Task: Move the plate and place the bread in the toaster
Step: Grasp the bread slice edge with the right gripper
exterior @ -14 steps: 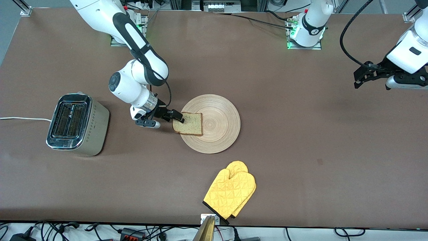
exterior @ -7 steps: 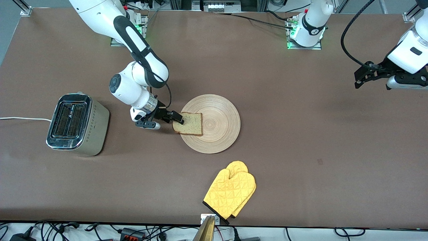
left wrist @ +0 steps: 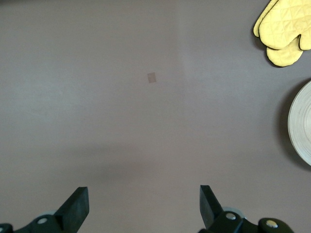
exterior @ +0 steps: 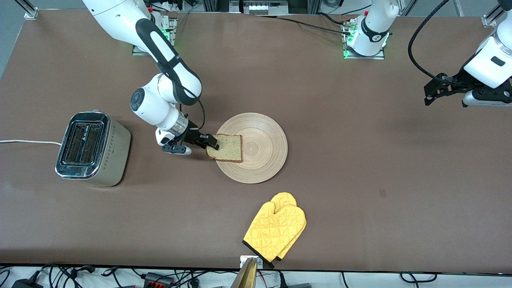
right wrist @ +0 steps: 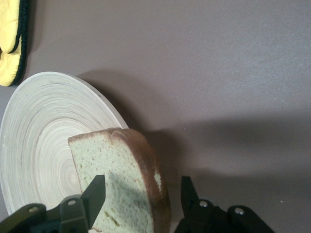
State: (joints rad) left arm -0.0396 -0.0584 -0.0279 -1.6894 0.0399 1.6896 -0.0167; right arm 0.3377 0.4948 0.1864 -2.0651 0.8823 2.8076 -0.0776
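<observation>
The bread [exterior: 229, 149] lies on the plate [exterior: 264, 156], overhanging the plate's rim toward the toaster [exterior: 90, 149]. My right gripper [exterior: 212, 145] is low at that overhanging edge. In the right wrist view its fingers [right wrist: 97, 191] straddle the bread [right wrist: 121, 174], one over the crumb face and one beside the brown crust with a gap left, so the right gripper [right wrist: 143, 191] is open. The plate [right wrist: 39, 126] lies under the slice. My left gripper [exterior: 427, 95] waits open in the air at the left arm's end of the table, nothing between its fingers [left wrist: 77, 204].
A yellow oven mitt [exterior: 276, 230] lies nearer the front camera than the plate, by the table's front edge. The toaster's white cord [exterior: 24, 141] runs off toward the right arm's end. In the left wrist view, bare brown table, the mitt [left wrist: 284, 31] and the plate's rim [left wrist: 301, 126] show.
The right gripper's fingers have drawn closer together around the bread's edge, and the wrist has shifted slightly. Bread, plate and left arm have not moved.
</observation>
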